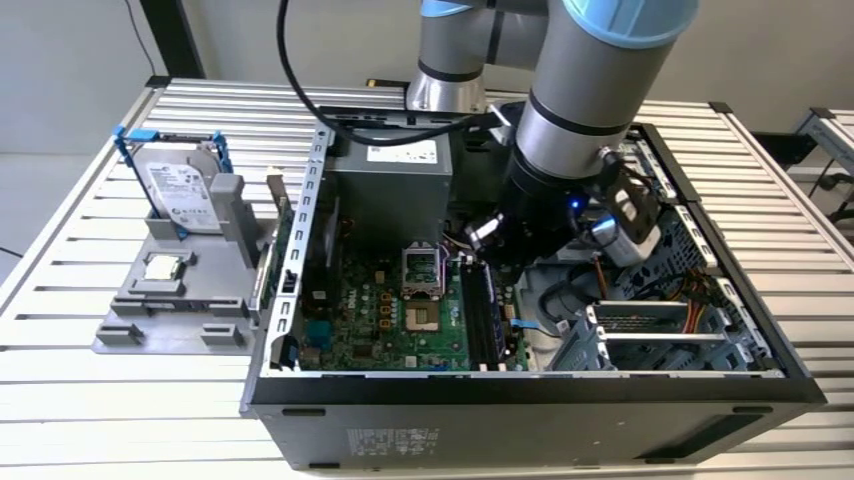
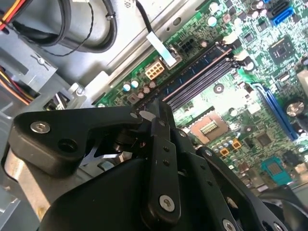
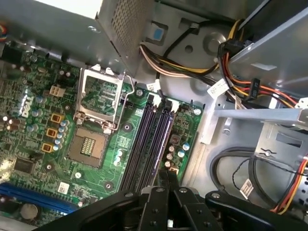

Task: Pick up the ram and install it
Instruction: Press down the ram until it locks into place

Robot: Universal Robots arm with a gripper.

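While the Universal Robots arm is reaching down into the open computer case (image 1: 534, 400), a grey parts holder (image 1: 160, 325) is sitting on the slatted table (image 1: 80, 400) at the exterior view's left. A silver hard drive (image 1: 178, 190) in a blue frame is standing upright at the back of that holder, and a small square processor chip (image 1: 164, 266) is lying flat in front of it. At the holder's right edge, just beside the case wall, a thin dark stick is standing edge-on; this is looking like the ram (image 1: 275, 195), though seen so narrowly I cannot be sure.

Inside the case, the green motherboard (image 1: 374, 310) is lying flat, with the processor socket (image 1: 422, 268) near its middle and the long dark memory slots (image 1: 491, 320) running alongside to the right. The gripper (image 1: 491, 250) is hanging just over the far end of those slots. In both wrist views the black fingers are pressing together at their tips (image 3: 168, 185) (image 2: 153, 109), with the slots (image 3: 149, 139) (image 2: 202, 79) lying just beyond them.
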